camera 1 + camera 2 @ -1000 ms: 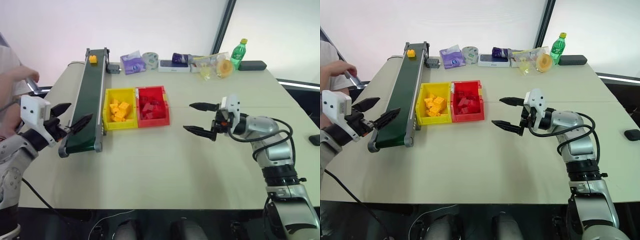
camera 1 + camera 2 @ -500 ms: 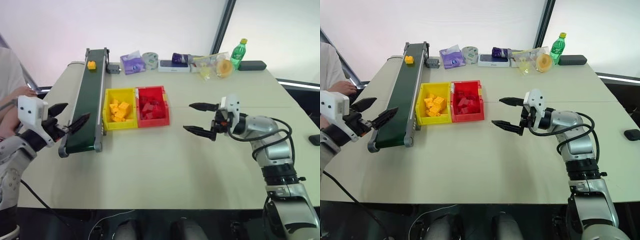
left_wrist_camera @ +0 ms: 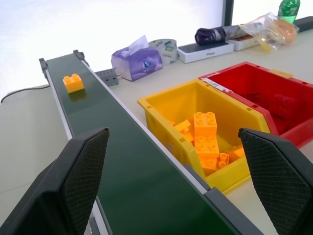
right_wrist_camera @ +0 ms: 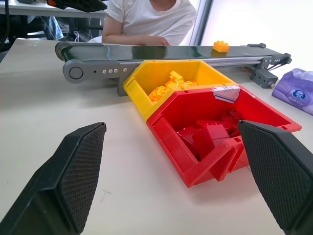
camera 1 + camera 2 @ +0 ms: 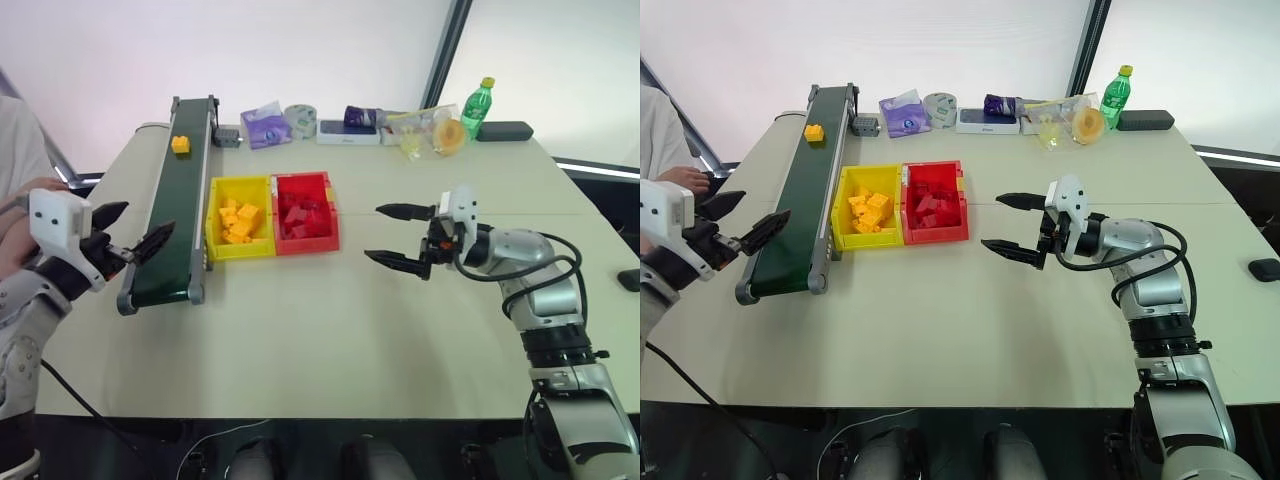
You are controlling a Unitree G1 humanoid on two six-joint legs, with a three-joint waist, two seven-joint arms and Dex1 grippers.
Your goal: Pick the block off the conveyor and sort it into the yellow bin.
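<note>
Left claw (image 5: 128,232): fingers spread wide, empty, left of frame at the conveyor's near end.
Right claw (image 5: 400,236): fingers spread wide, empty, right of centre above the counter (image 5: 330,330).
Block (image 5: 181,144): upper left, on the conveyor (image 5: 178,205), near its far end.
Yellow bin (image 5: 239,217): just right of the conveyor, holds yellow bricks.
Red bin (image 5: 304,212): touching the yellow bin's right side.

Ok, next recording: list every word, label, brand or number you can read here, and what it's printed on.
None can be read for certain.
Flat white box at the table's far edge: short dark print on its side, too blurred to read.
Purple tissue pack: small round blue mark, illegible.
Green plastic bottle: label too small.
Roll of tape: markings blurred.
</note>
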